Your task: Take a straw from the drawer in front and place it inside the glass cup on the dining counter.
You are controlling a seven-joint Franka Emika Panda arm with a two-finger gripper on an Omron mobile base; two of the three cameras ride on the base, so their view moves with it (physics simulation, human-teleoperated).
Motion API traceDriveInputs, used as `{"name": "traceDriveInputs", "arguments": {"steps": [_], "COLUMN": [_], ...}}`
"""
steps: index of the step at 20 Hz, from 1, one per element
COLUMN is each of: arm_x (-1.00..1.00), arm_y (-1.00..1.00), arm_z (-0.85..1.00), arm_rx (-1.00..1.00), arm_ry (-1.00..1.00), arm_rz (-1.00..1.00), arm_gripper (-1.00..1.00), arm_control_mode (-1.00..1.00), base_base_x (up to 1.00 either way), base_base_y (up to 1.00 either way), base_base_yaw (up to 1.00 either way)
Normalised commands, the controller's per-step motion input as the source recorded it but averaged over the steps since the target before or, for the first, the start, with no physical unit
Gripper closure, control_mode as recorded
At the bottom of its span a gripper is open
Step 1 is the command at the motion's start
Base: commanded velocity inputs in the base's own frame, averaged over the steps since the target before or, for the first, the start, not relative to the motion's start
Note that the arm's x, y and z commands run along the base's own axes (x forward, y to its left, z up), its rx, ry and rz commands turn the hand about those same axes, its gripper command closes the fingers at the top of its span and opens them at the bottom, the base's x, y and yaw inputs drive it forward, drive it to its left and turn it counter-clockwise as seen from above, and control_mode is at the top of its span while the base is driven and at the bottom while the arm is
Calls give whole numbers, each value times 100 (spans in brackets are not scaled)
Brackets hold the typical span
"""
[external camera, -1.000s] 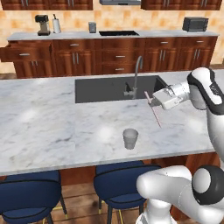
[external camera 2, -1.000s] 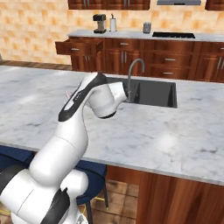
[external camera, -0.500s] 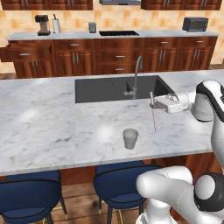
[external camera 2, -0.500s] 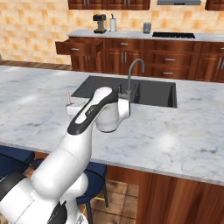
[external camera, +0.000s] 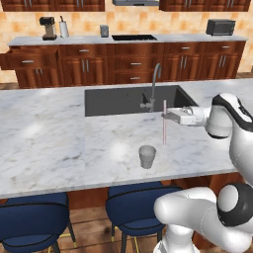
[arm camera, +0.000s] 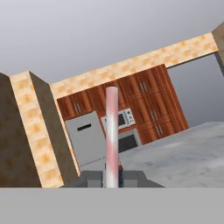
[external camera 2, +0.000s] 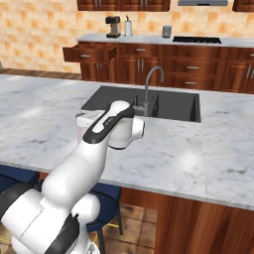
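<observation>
Swinging round since a second ago, the arm now carries the straw (external camera: 164,122) upright rather than slanted, and farther along the dining counter (external camera: 59,143). The gripper (external camera: 168,116) is closed on the straw, which hangs down from its fingers above the marble. Just below and slightly to its near side stands the glass cup (external camera: 147,156); beyond it lie the sink (external camera: 123,99) and the open drawer (external camera: 20,57). Transport is in hand; next, the straw's lower tip must centre over the cup, then descend.
</observation>
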Motion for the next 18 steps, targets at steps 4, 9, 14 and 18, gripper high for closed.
{"name": "traceDriveInputs", "arguments": {"steps": [4, 9, 14, 18], "arm_x": [2, 8, 27, 37], "arm_y": [0, 0, 0, 0], "arm_z": [-24, -27, -25, -38], "arm_rx": [0, 0, 0, 0], "arm_ry": [0, 0, 0, 0], "arm_rz": [0, 1, 6, 8], "arm_gripper": [100, 100, 100, 100], "arm_control_mode": [-100, -100, -100, -100], "base_base_x": [0, 0, 0, 0], "base_base_y": [0, 0, 0, 0], "base_base_yaw": [0, 0, 0, 0]}}
